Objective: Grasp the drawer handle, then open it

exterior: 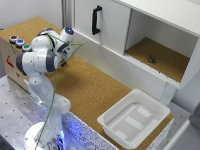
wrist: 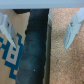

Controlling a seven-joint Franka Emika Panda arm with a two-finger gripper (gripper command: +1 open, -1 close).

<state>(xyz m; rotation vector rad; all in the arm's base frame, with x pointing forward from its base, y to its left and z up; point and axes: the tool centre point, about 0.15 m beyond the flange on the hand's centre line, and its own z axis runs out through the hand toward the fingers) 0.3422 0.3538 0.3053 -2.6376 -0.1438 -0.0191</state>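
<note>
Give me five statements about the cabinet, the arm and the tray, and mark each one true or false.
1. The drawer handle is black and mounted upright on the white drawer. True.
2. The gripper is shut on the handle. False: its fingers stand apart over the cork surface, away from the handle.
3. The white tray sits at the cork counter's end toward the exterior view's right. True.
4. The open compartment beside the drawer holds nothing. False: a small dark object lies on its cork floor.
5. Three coloured buttons sit on the box at the exterior view's left. True.
</note>
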